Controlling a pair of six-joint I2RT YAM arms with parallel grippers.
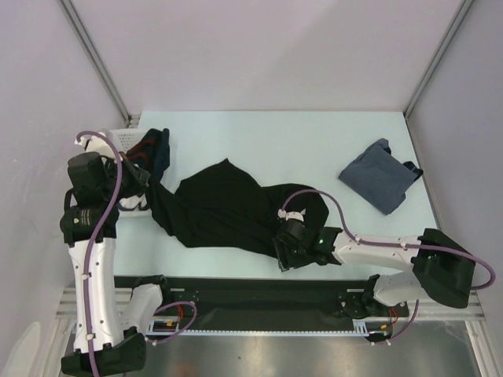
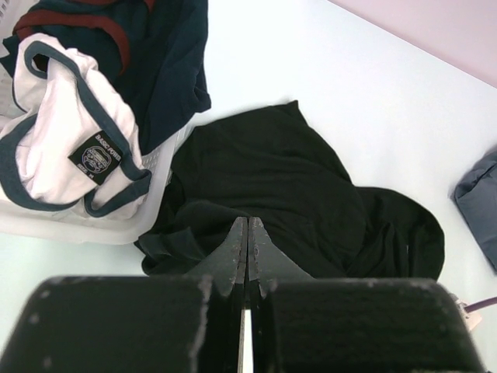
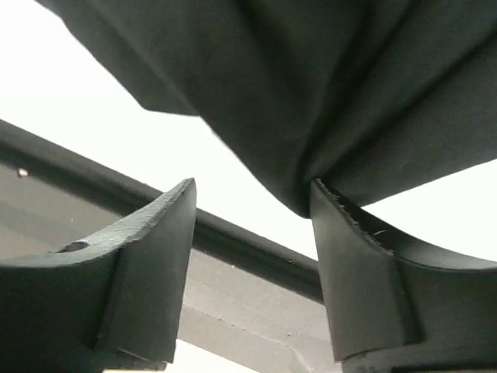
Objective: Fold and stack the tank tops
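**Black top mid-table, right fingers released**

Plain black cloth tank top lies rumpled on the pale table. The folded slate blue-grey tank top sits well apart, far right. I see the right gripper spread, a black fold touching one finger. At the top's other end the left gripper is clenched, beside a white plastic basket of clothes.

The black label on the white top has illegible print.
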